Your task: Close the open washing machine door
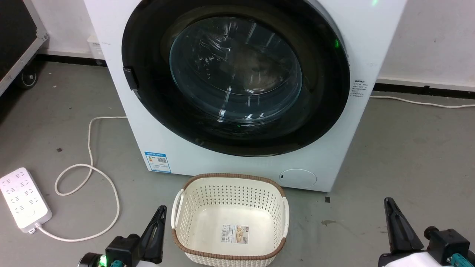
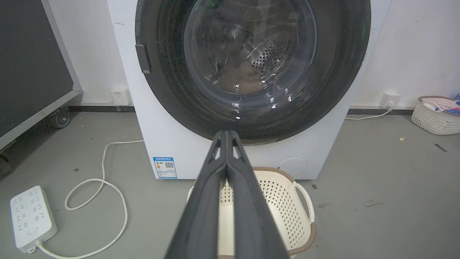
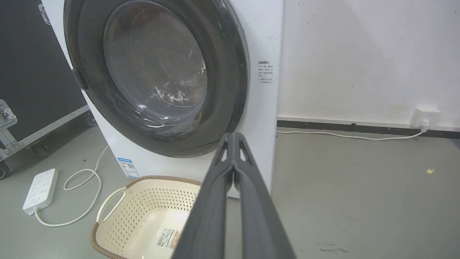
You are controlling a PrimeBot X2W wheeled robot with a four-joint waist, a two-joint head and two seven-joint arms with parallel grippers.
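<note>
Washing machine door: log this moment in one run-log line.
washing machine door: looks closed, flush with washer front | left gripper: shut, clear of door | right gripper: shut, clear of door | basket: empty, before washer

Bright even light, mild edge distortion.

The left gripper's [image 2: 227, 133] two long dark fingers [image 2: 205, 201] are pressed together, their tips before the lower black rim of the large round glass-centred washing machine door [image 2: 251, 54]. The door lies flush against the white washer front [image 2: 169, 144]. A cream perforated plastic basket [image 2: 284, 205] sits on the floor below.
</note>
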